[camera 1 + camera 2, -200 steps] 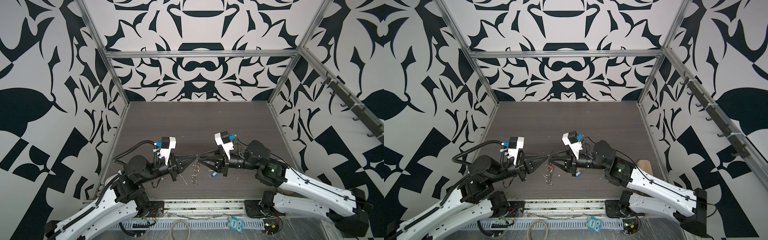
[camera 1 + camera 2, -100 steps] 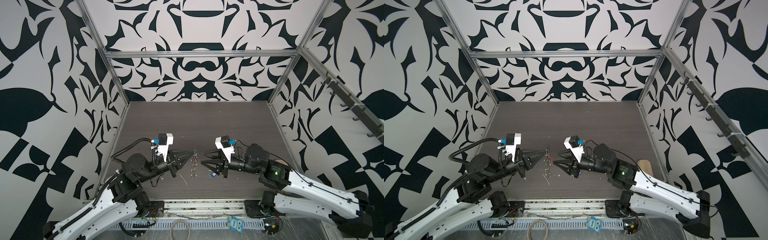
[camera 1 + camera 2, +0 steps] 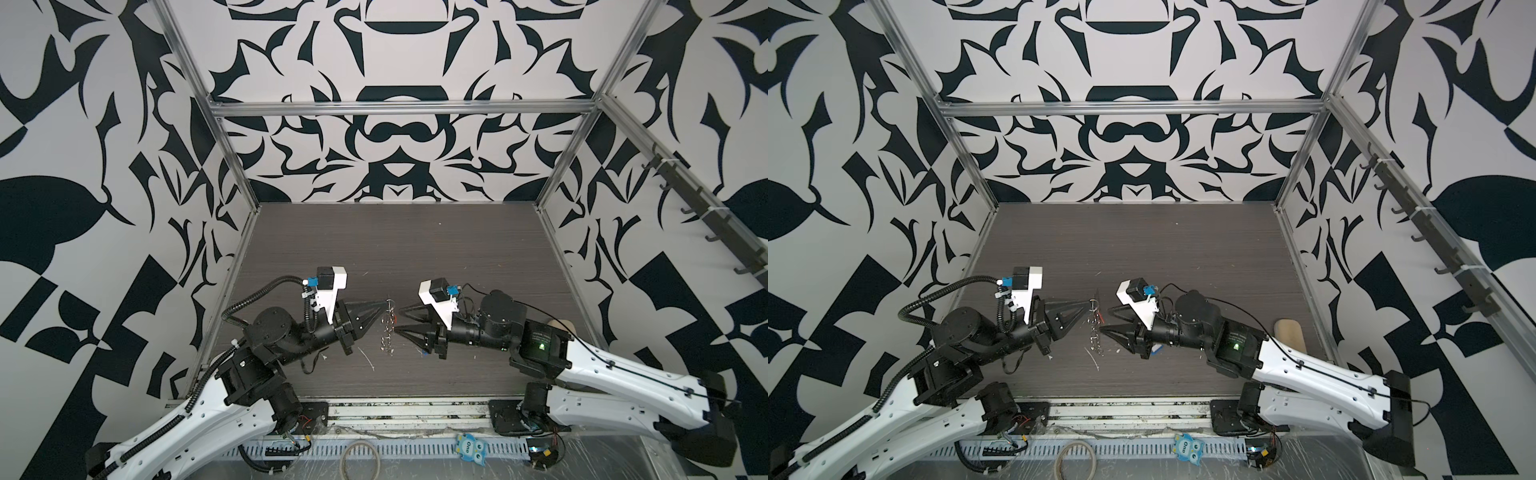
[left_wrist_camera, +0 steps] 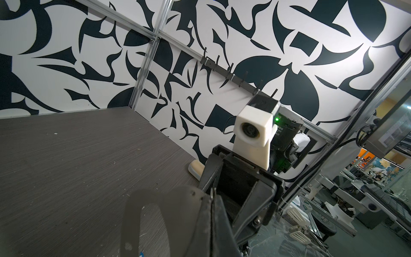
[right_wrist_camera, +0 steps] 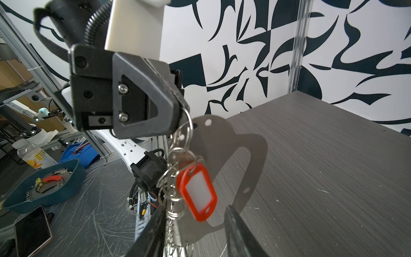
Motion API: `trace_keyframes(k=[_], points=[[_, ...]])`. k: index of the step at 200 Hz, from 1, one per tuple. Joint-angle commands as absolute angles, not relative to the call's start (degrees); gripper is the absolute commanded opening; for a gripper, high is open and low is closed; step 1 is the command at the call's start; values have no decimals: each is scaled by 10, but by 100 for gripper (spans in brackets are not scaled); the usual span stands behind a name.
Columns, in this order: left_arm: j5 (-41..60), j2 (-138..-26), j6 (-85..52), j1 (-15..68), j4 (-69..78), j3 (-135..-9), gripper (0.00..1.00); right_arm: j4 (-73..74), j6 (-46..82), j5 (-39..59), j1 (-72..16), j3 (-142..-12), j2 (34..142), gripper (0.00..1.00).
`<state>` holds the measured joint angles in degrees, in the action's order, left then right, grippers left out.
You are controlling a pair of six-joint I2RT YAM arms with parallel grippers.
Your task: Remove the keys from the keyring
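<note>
Grey translucent plastic and silver split rings make up the keyring, which is seen hanging just below the middle of both top views, over the dark bench. It is pinched at its upper end by the left tool, whose fingers are pressed together on it. The right wrist view shows this grip closely: the left tool is closed where the plate meets its topmost ring. A red tag dangles among the rings below. Whether the lowest rings reach the bench cannot be told.

The right tool is held spread, with nothing between its fingers. Its tips are placed just to the right of the hanging rings, and no contact can be made out. A blue tag is glimpsed on the bench beneath this tool, mostly hidden by it.

A second ago both tools were met tip to tip at the keyring, the right one much narrower. Half a second ago they were parted, and the left tool had been raised slightly. Since then the left tool and the keyring are left about where they were. The right tool is brought a little back toward the rings. The blue tag is found in the same spot throughout.
</note>
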<state>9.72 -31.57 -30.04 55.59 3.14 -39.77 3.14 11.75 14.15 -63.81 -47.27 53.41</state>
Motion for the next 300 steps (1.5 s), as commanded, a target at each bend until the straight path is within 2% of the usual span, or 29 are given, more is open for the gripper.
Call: trace_keyframes(k=[1, 62, 127, 205, 231, 262, 300], points=[[104, -311, -304, 557, 47, -403, 0, 78, 109, 134, -643, -483, 533, 46], [108, -308, -308, 557, 49, -398, 0, 96, 112, 112, -648, -490, 541, 46], [116, -305, -308, 557, 50, -393, 0, 98, 106, 72, -647, -489, 533, 38], [114, -308, -310, 557, 50, -391, 0, 117, 106, 95, -653, -499, 552, 41], [112, -308, -312, 557, 49, -392, 0, 113, 105, 89, -654, -505, 555, 34], [106, -304, -312, 557, 47, -389, 0, 117, 109, 102, -659, -501, 548, 41], [111, -306, -316, 557, 49, -389, 0, 120, 107, 82, -662, -502, 549, 41]])
